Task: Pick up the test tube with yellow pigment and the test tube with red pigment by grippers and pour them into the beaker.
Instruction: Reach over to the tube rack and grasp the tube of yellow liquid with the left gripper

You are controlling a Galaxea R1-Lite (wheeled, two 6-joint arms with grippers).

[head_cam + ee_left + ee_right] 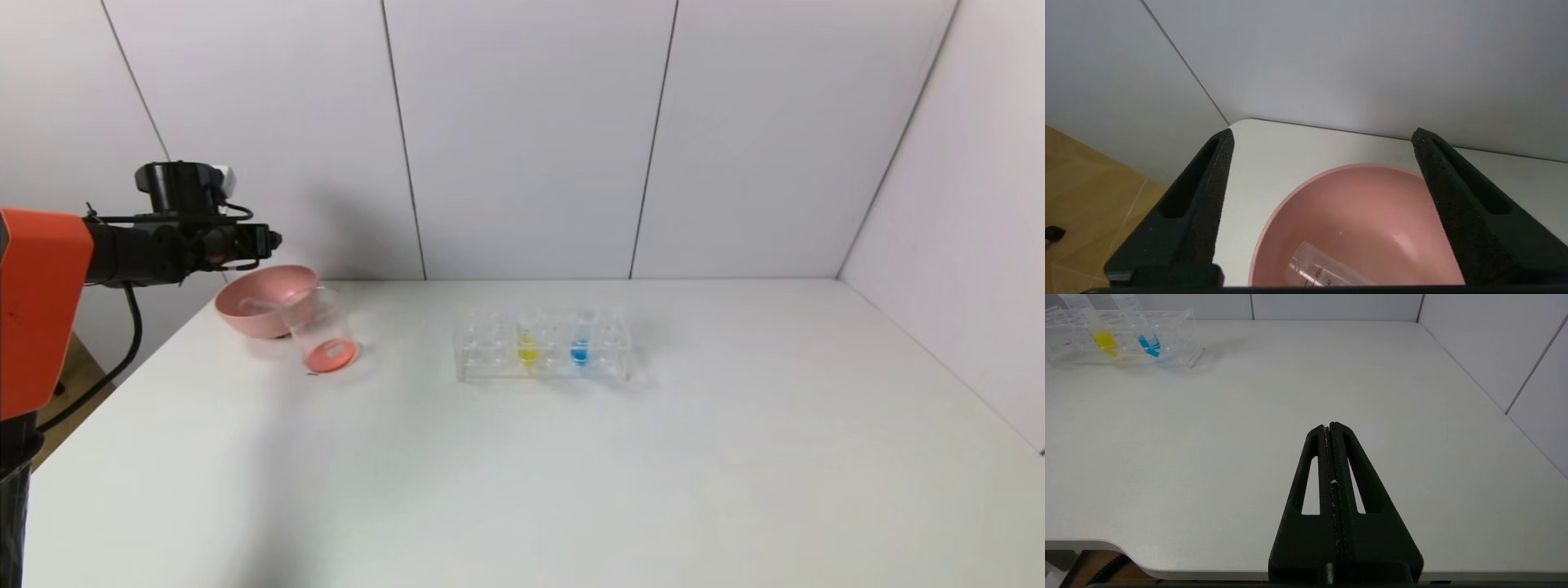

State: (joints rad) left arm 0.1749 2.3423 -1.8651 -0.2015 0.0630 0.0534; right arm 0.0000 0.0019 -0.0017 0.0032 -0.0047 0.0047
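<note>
Inside the pink bowl (1355, 212), at the counter's (571, 474) far left corner, a clear empty test tube (1323, 271) is lying on its side — judging by where it lies, this is the test tube with red pigment, already emptied and being discarded where it cannot roll away. Just beside the bowl, touching or nearly so, the beaker (322, 335) is standing upright with a red-orange layer showing at its bottom, so the red pour looks done. Directly above the bowl the left hand (1323, 143) is hovering with its two black fingers spread wide and nothing between them, a placing that suits dropping the tube straight in.

Well apart, near the counter's middle, the test tube with yellow pigment (527, 347) is standing upright in the clear tube rack (482, 359) — slender, transparent, with a small bright yellow pool at its rounded end. A blue-liquid tube (580, 347) is sitting beside it in the same rack. That yellow tube is the half not yet poured.

Nearer the counter's right front edge the right hand (1329, 425) is resting idle, fingers pressed together and gripping nothing
</note>
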